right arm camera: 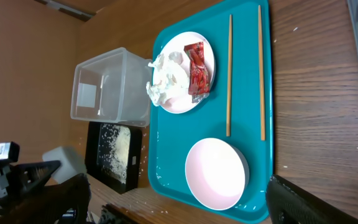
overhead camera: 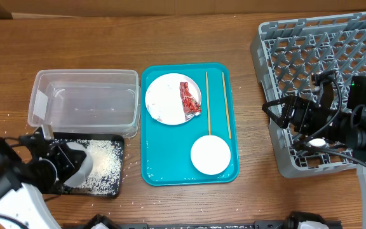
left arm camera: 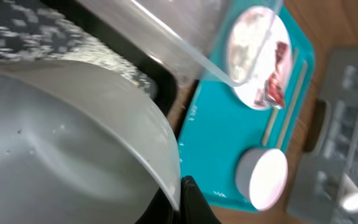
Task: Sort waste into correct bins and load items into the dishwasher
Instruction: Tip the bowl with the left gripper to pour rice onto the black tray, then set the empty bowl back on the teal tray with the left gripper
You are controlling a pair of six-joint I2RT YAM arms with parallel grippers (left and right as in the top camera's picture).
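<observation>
Already rice point(overhead camera: 107, 162) in black tray point(overhead camera: 120, 147) beneath my left gripper point(overhead camera: 65, 168), clamped on white bowl point(overhead camera: 81, 166); right gripper point(overhead camera: 275, 113) apart; wrapper point(overhead camera: 188, 97), tissue point(right arm camera: 166, 74), plate point(overhead camera: 164, 102) unsorted.

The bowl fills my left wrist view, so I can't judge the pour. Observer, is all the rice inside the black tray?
Observer: Mostly. Overhead, the white bowl tilts over the black tray with rice piled in it, but a few grains lie on the table around the tray.
Operator: Where is the right arm?
Observer: The right gripper hovers over the dish rack near its left edge, open and empty.
Operator: Anything on the plate besides the wrapper?
Observer: Yes. The right wrist view shows a white tissue wad on the plate, beside the red wrapper.
</observation>
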